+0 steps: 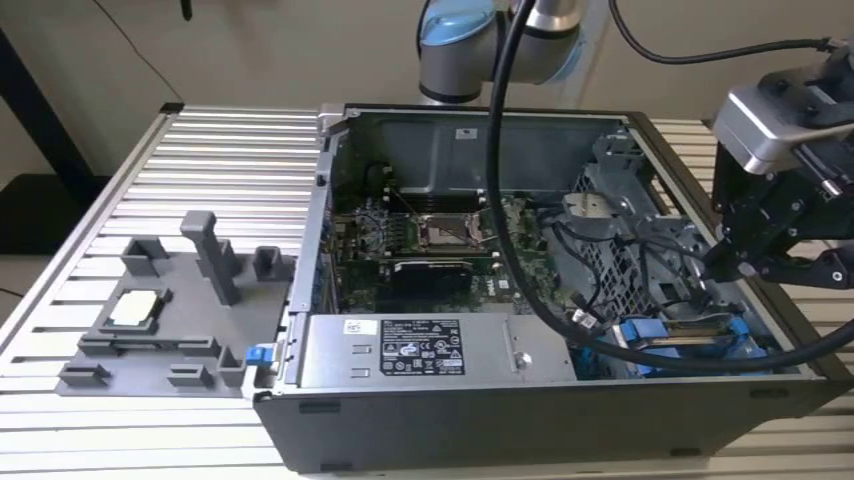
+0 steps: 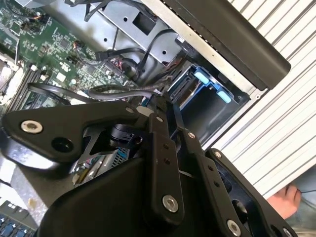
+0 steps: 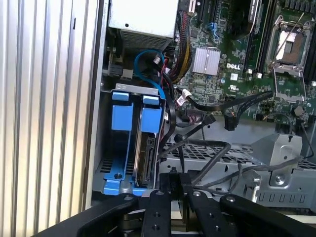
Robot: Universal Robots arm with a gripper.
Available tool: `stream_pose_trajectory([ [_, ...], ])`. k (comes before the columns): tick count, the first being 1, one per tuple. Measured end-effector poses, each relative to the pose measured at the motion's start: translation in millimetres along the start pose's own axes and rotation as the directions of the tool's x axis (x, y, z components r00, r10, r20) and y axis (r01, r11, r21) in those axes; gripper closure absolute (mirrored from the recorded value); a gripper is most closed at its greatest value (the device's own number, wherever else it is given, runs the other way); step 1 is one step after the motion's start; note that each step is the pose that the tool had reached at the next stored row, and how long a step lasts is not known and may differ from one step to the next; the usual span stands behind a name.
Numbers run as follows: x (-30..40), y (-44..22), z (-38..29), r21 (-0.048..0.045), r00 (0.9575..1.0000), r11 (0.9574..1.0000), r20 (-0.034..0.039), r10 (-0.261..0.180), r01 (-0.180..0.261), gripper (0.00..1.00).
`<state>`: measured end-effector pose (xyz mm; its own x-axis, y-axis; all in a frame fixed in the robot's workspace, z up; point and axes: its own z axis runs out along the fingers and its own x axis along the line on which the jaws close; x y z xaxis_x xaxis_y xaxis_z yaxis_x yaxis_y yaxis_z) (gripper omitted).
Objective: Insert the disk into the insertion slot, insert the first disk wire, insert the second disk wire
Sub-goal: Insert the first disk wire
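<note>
The exterior view looks down from high up at the whole open computer case. Both wrist views sit close above its inside, and both show the drive bay.

**Gripper and drive bay, seen from the wrist.** The gripper, a black linkage of bolted bars, occupies the near field and points into the open computer case. Beyond its tip, black cables loop across the green motherboard and run toward the insertion slot, a grey bay set just inside the case's black edge. Two blue carrier tabs stand side by side at the bay's mouth. Outside the case lies the ribbed metal table. A person's hand shows past the table's edge, near the gripper's body.
</note>
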<state>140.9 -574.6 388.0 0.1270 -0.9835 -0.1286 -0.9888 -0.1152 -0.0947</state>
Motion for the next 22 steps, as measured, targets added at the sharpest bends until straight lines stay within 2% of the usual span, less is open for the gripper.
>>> stream_pose_trajectory([
  [4,0.1,-1.2,2.2,-0.0037,0.9996,1.0,-0.0286,0.0,0.0,0.81],
  [7,-0.8,-3.2,3.5,-0.0105,0.9987,0.9999,-0.05,0.0,0.0,0.81],
  [9,-1.4,-5.0,4.6,-0.0189,0.9983,0.9998,-0.0578,0.0,-0.001,0.81],
  [11,-1.4,-8.2,5.8,-0.0319,0.9982,0.9995,-0.0597,0.0,-0.002,0.81],
  [14,-1.0,-14.9,8.2,-0.0514,0.9983,0.9987,-0.0575,0.002,-0.005,0.81],
  [18,-0.7,-21.0,12.3,-0.0681,0.9984,0.9977,-0.0556,0.004,-0.007,0.81],
  [20,-0.4,-22.4,14.3,-0.0716,0.9984,0.9973,-0.0557,0.01,-0.014,0.81],
  [22,-0.1,-22.2,16.4,-0.0677,0.9974,0.9967,-0.0586,0.041,-0.045,0.81],
])
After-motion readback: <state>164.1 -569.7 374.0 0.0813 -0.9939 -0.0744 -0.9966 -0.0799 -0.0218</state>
